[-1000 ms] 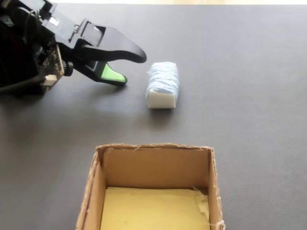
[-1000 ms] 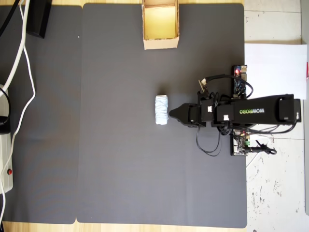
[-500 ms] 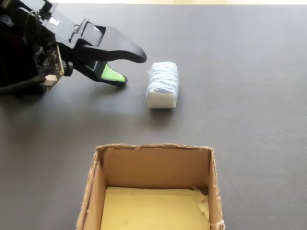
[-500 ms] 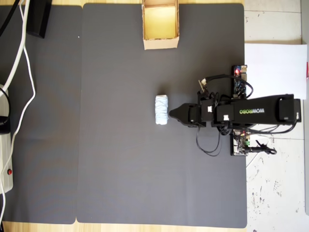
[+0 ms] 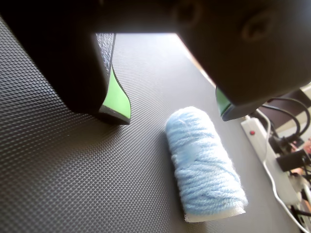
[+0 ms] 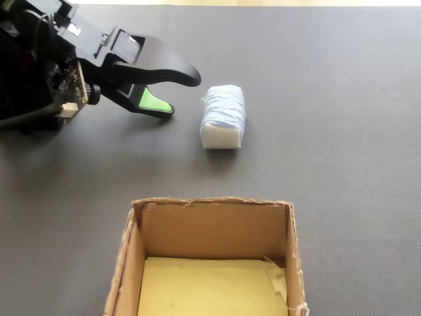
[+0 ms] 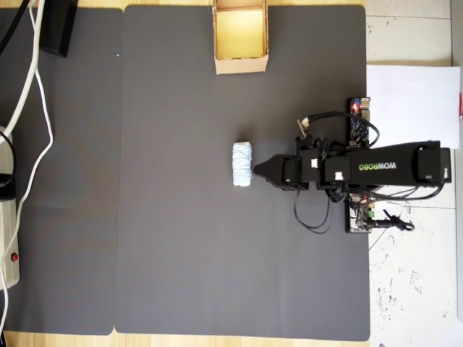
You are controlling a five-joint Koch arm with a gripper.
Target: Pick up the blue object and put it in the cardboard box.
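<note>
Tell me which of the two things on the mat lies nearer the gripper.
The yarn bundle: it lies just beyond the gripper tips, while the box sits far off at the mat edge.

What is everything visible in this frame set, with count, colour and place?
Pale blue wrapped yarn bundle: one, mid-mat, lying apart from the gripper.
Tan cardboard box with yellowish inside: one, open, at the mat's top edge in the overhead view.
Dark grey textured mat: two sheets side by side covering the table.
White cables: at the left edge of the overhead view.
White paper sheet: one, right of the mat.
Black arm with green-padded gripper: one, jaws open beside the bundle.
</note>
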